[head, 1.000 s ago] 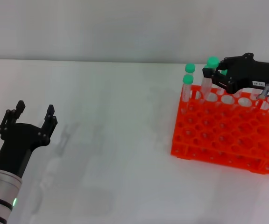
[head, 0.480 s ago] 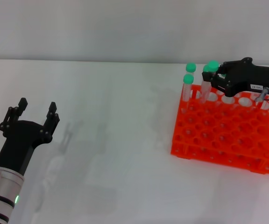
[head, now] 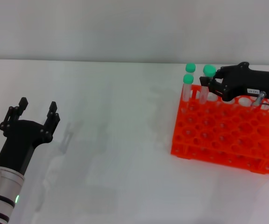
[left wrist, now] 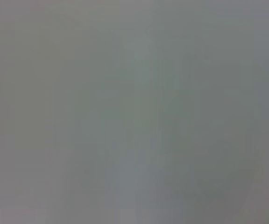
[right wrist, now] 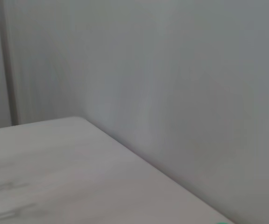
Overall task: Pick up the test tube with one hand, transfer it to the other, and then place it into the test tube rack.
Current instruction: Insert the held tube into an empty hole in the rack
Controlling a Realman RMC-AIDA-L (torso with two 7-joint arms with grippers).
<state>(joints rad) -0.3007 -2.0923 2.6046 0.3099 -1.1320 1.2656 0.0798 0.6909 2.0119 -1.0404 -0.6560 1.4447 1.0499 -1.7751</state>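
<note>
White desk (head: 116,154), bare and matte, running back to a plain pale wall (head: 125,28). The orange rack (head: 225,133) sits at the desk's right side. The right gripper (head: 208,83) is over its back row, jaws closed on the tube (head: 204,88), green cap up, lower end coming down at a second-row hole. Two more tubes (head: 187,88) stand just beside it. The left gripper (head: 37,108) hovers well apart at the left, jaws wide, holding nothing.
</note>
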